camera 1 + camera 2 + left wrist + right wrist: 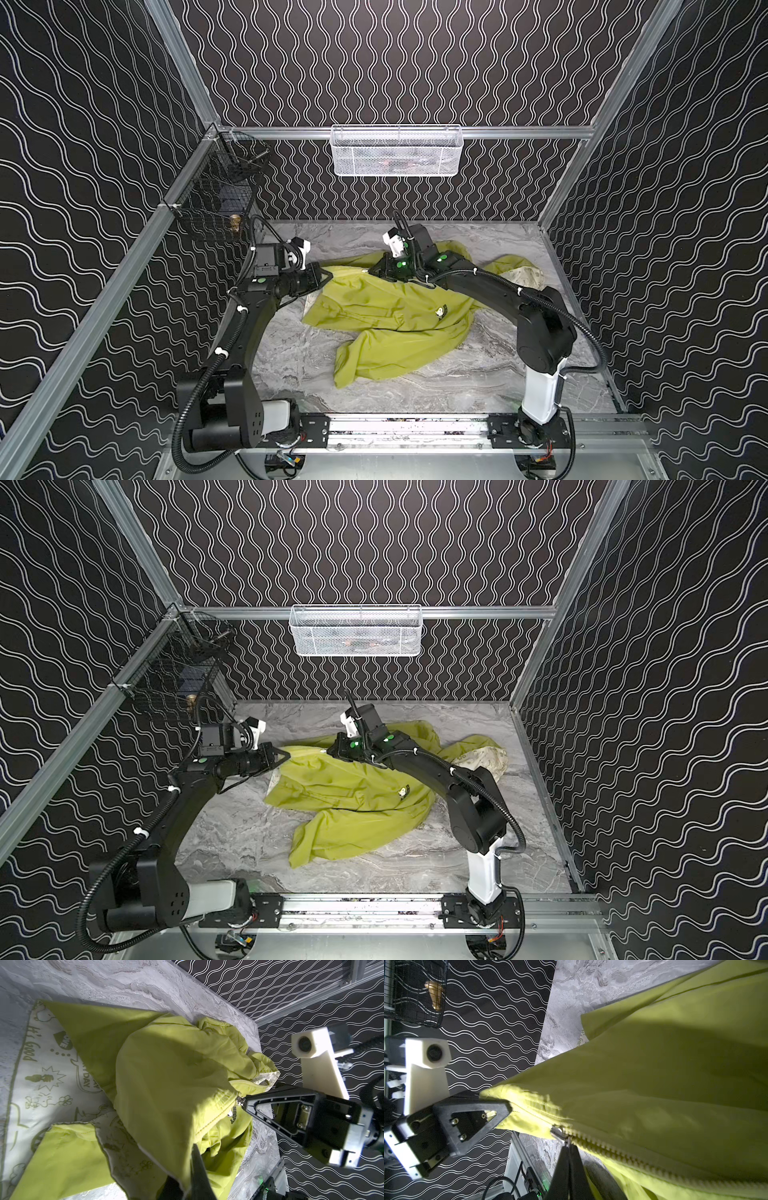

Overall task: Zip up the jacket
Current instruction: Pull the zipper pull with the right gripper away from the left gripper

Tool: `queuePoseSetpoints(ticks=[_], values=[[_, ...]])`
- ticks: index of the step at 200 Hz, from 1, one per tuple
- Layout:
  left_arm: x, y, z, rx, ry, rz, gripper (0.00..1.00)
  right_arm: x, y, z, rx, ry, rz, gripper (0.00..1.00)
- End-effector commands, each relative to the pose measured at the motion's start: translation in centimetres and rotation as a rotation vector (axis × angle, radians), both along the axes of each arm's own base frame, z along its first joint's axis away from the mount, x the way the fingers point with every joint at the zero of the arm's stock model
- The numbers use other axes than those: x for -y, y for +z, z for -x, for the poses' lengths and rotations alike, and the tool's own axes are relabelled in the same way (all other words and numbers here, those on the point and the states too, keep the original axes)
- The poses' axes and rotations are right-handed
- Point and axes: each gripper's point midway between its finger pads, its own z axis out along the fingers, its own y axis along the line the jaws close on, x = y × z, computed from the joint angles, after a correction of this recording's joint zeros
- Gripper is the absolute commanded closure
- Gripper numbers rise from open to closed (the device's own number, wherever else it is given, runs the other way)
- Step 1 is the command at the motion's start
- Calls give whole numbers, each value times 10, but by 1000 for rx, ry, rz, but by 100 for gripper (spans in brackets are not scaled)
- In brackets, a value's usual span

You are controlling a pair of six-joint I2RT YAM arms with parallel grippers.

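My right claw [568,1145] is pinched shut on the zipper pull [558,1132], the little metal tab caught between my tips. From it a row of pale teeth [633,1160] runs off along the green cloth; I cannot tell whether the two halves are joined there. My left claw [506,1108] faces it, close by. It is squeezed narrow on the jacket [675,1084] itself, biting the stitched end of the front edge just beside the pull. The strip of cloth between my two claws is drawn taut.

Further out, the jacket spreads rumpled over the grey marbled table [291,374], in the middle and toward the back wall in both top views. Its hood [517,270] lies beyond my right arm, toward the right wall, with the cream lining [530,276] showing. A small printed dog [439,312] sits on the green front, and one long fold [365,361] trails toward the front of the table. In my left wrist view a flap is turned back, baring more of that lining with cartoon drawings and lettering. A white mesh basket [395,151] hangs on the back wall, a black wire basket [216,199] on the left wall.
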Motion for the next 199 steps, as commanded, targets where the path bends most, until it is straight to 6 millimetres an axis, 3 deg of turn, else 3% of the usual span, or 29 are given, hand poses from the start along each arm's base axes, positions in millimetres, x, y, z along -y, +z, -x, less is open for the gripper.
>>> queuePoseSetpoints(ticks=[1,92,100,199], values=[[-4,-2,-1,16,3,-33,100,7,3,-3,25,-20,17,100],[-6,-2,1,17,10,-46,100,16,-8,-6,21,-32,47,100],[-6,-3,1,16,10,-47,100,19,6,-5,43,-35,34,100],[-8,-2,0,22,18,-56,100,36,0,-7,46,-70,71,100]])
